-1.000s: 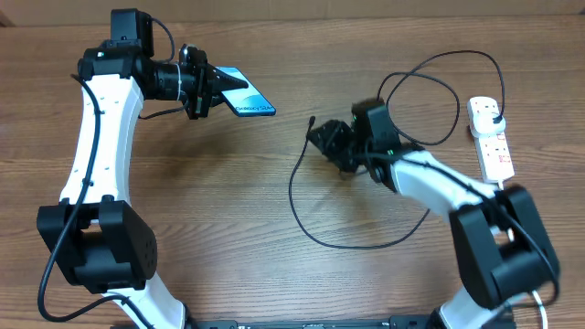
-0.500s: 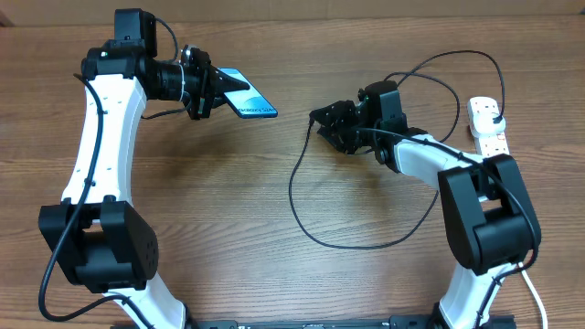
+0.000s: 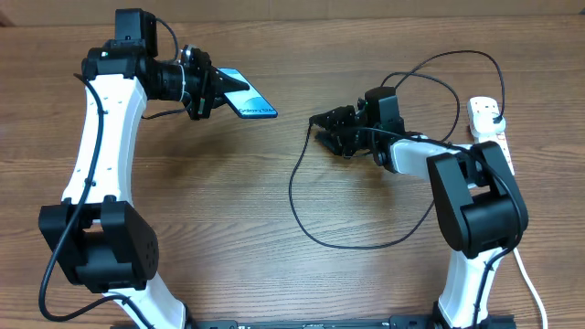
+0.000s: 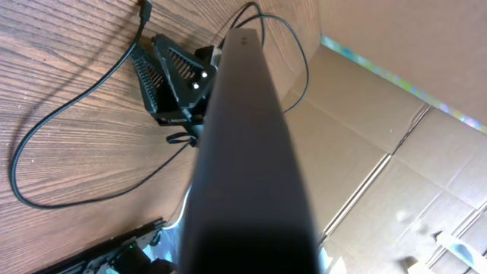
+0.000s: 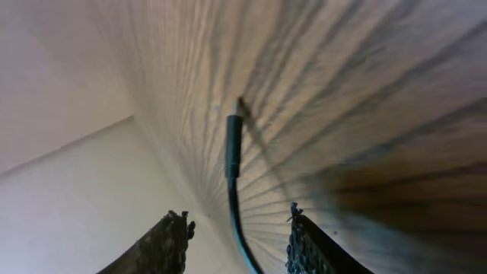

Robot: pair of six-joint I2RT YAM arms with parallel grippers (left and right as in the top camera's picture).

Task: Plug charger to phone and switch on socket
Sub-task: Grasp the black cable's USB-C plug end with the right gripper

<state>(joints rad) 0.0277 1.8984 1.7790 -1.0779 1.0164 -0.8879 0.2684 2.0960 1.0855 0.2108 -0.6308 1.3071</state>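
My right claw has been moving down toward the table, and is now straddling the charger just behind its tip, jaws apart, gripping nothing. My left claw is clamping the phone aloft, well apart from the tip; I am judging that pinching the cable comes next.

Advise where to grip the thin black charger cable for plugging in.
Grip the thin black charger cable on the stiff connector sleeve behind its tip, not the limp cord. It sits tilted on the wooden table, pointing away from the open right gripper, so likely come along its axis, a finger either side.
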